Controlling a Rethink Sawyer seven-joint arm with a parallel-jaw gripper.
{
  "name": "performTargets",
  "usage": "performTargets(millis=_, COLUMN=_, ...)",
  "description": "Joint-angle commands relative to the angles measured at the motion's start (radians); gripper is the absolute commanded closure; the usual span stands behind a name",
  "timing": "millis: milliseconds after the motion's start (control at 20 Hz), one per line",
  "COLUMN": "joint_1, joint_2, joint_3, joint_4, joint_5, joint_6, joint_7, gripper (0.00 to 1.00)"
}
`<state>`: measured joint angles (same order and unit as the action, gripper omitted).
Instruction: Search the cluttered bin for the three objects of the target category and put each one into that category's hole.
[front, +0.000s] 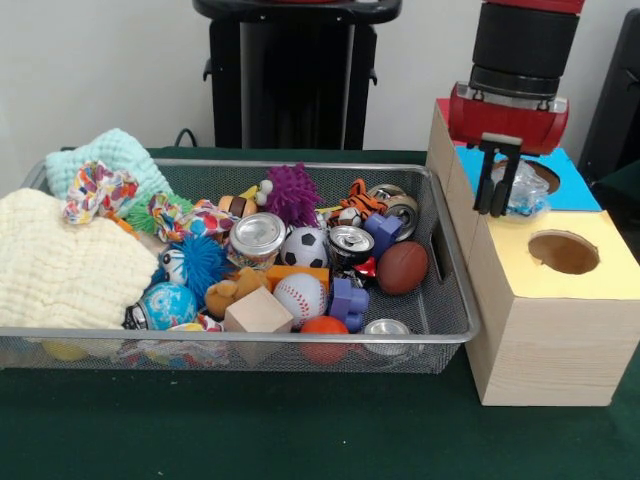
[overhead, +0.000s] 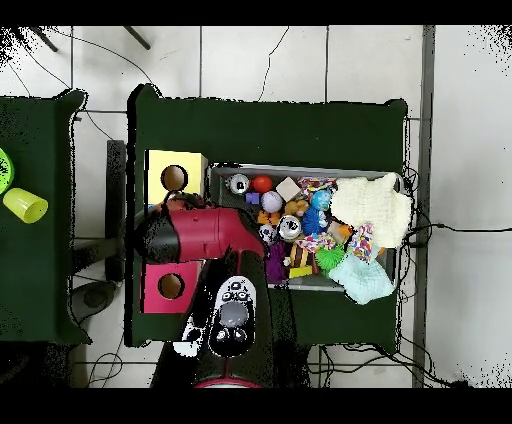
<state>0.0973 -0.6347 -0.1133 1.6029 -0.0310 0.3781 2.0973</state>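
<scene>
My gripper (front: 497, 192) hangs over the blue-topped box (front: 585, 188) at the right of the bin (front: 250, 335). It is shut on a crumpled clear plastic bag (front: 527, 192), held just above the blue box's round hole (front: 546, 173), which the bag partly hides. No other clear bag shows among the clutter in the bin. In the overhead view the red arm (overhead: 195, 232) covers the blue box and the gripper, and the bin (overhead: 300, 168) lies to its right.
The bin holds shiny cans (front: 257, 235), a soccer ball (front: 303, 247), a baseball (front: 299, 295), a brown football (front: 402, 267), patterned rags (front: 98, 190) and a cream cloth (front: 60, 265). The yellow-topped box (front: 600, 235) stands nearest the camera, the red-topped box (overhead: 170, 287) farthest.
</scene>
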Motion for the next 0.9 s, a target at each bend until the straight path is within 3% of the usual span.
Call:
performTargets(millis=50, joint_1=0.023, joint_2=-0.02, joint_3=0.046, joint_4=0.076, joint_5=-0.008, joint_6=0.083, joint_7=0.084, gripper=1.0)
performTargets(millis=900, joint_1=0.019, joint_2=0.026, joint_3=0.064, joint_4=0.059, joint_5=0.004, joint_6=0.065, joint_7=0.083, gripper=1.0)
